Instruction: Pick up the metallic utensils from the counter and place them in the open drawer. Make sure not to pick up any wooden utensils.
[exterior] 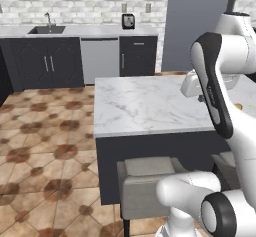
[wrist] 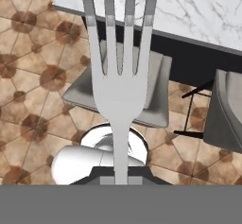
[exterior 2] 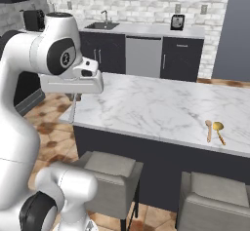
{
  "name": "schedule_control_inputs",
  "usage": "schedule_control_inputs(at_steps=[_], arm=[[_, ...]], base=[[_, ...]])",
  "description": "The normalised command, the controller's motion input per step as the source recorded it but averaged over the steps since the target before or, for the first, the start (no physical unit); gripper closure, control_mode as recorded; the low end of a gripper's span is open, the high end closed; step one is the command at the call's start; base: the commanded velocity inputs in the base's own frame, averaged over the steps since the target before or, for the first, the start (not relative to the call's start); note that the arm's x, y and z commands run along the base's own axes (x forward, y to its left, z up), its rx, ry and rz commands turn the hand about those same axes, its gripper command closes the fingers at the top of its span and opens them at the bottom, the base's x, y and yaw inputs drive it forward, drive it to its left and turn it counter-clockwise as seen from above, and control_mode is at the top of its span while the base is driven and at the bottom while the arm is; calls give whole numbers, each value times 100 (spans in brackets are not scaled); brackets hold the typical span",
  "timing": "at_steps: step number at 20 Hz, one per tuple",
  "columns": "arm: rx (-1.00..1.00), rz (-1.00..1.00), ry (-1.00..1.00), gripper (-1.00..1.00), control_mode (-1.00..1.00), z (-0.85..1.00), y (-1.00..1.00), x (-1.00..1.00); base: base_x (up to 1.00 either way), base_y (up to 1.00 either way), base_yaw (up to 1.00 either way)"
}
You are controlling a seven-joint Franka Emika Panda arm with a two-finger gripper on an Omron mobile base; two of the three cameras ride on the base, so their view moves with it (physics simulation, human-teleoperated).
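the jaws are clamped on the silver fork (wrist: 119,83), holding it by its handle, tines pointing away from the hand, out past the corner of the marble bench (exterior 2: 146,108) above the tiled floor (wrist: 33,76) and a grey stool (wrist: 153,100).

Inventory, counted as seen:

- Forks: one silver fork (wrist: 120,76), four tines, its handle pinched in the closed claw (wrist: 121,179); seen from the right base view it hung below the claw as a thin grey stem.
- Wooden utensils: one, a wooden spoon (exterior 2: 208,130), lying side by side with a gold-coloured metal ladle, well away from the claw along the table (exterior 2: 161,108).
- Tables: one marble-topped island.
- Stools: two grey padded stools (exterior 2: 110,171), low against the island's near side; the second stool (exterior 2: 219,196) stood farther from the claw.
- Sinks: one sink (exterior 2: 101,25), far beyond the claw.
- Toasters: one toaster (exterior 2: 177,22), also on the back worktop.
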Motion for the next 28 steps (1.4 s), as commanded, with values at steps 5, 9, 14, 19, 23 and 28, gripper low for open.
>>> schedule_control_inputs(at_steps=[5, 9, 14, 19, 23, 28], arm=[[0, 0, 0, 100, -100, 0, 0, -2], [0, 0, 0, 100, 100, 0, 0, 0], [0, 0, 0, 100, 100, 0, 0, 0], [0, 0, 0, 100, 100, 0, 0, 0], [0, 0, 0, 100, 100, 0, 0, 0], [0, 0, 0, 100, 100, 0, 0, 0]], base=[[0, 0, 0], [-55, 11, 3], [-58, 73, 12], [-21, 86, 15], [34, 66, 25], [72, 47, 35]])
